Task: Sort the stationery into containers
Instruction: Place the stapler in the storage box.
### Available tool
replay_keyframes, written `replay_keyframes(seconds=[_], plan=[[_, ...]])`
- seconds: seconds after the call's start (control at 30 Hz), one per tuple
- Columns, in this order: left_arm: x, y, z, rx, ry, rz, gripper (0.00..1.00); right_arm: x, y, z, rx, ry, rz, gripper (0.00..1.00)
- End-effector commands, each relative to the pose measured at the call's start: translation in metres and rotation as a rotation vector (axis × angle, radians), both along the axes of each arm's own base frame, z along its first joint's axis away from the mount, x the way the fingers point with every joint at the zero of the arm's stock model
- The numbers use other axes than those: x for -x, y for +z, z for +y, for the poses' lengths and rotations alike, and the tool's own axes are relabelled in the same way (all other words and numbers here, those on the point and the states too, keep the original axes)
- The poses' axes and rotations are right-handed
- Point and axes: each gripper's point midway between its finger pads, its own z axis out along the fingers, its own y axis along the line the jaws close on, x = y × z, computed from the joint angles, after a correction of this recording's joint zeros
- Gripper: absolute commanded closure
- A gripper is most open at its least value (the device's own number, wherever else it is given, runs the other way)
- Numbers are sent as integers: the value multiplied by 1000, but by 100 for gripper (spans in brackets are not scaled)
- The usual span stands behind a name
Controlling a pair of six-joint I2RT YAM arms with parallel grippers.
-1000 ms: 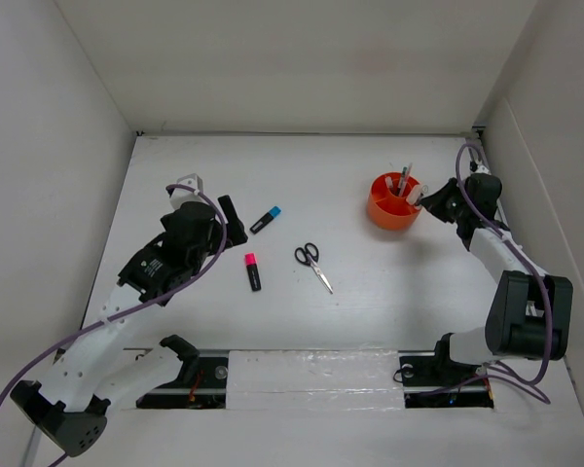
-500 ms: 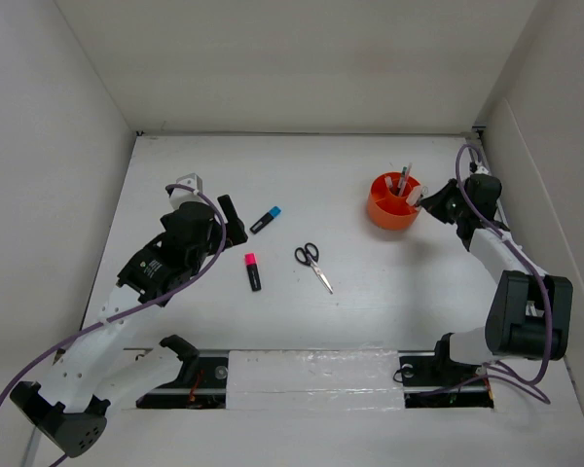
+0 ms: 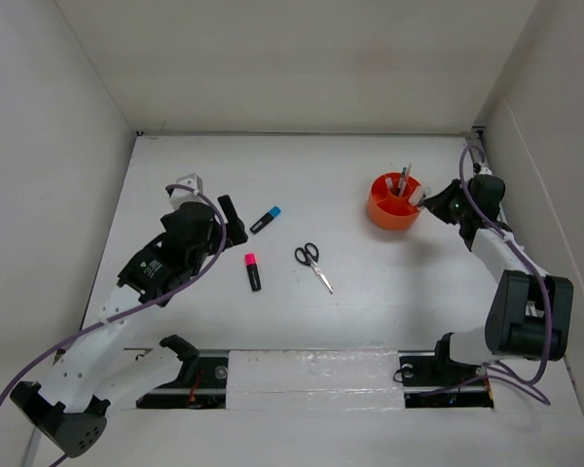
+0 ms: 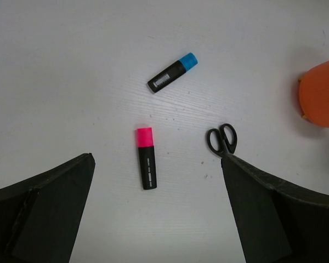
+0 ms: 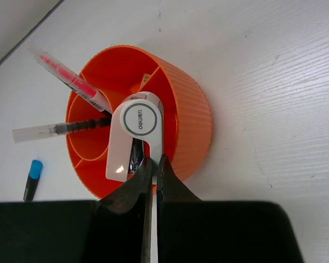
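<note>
Top view: left claw [image 3: 235,224] hangs over the left part of the tabletop [image 3: 370,302], spread wide, nothing in it. Marker [image 3: 266,220] lies just right of it, blue cap toward the far right. Highlighter [image 3: 252,271] lies flat nearer the arm bases than the marker, apart from it, pink cap on the far end. Scissors [image 3: 312,265] are right of the highlighter, mid tabletop, handles far, blades pointing near-right. Tub [image 3: 387,213] sits at the far right, well apart from those three, with thin items sticking up out of it. Right claw [image 3: 425,200] is at the tub's right rim; its opening is too small to read here.

Left wrist: the two dark fingers [image 4: 49,213] fill the lower corners, far apart, gripping nothing. Highlighter lies between them on the bare tabletop, touching neither. Marker is beyond it, tilted. Scissor handles show just beside the right finger, which hides the blades. An edge of the tub shows at the right border.

Right wrist: claw nearly closed, only a sliver between the fingers. The tips sit at the lower end of a white piece [image 5: 132,137] with a round ring mark, which leans over the tub's near rim; cannot tell whether they pinch it. The tub has inner dividers [image 5: 148,82]. A pink pen [image 5: 71,82] and a dark pen [image 5: 60,129] lean out over its left rim from separate compartments. Marker shows far left on the tabletop.
</note>
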Motion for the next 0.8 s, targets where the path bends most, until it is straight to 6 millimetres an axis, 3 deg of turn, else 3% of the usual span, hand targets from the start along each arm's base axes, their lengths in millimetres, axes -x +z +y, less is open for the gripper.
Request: replay_keyframes(seconds=[0.0,0.4,0.77], plan=[[-2,3,0,5,-6,-26,0,-3,2,-4,1,-4,-26,100],[-2,3,0,-3,-11,-27,0,-4,-2,-2,-21,-5,-16,95],[-2,4,-2,6,-19,-32,0,-4,2,0,-23,3,-26,63]])
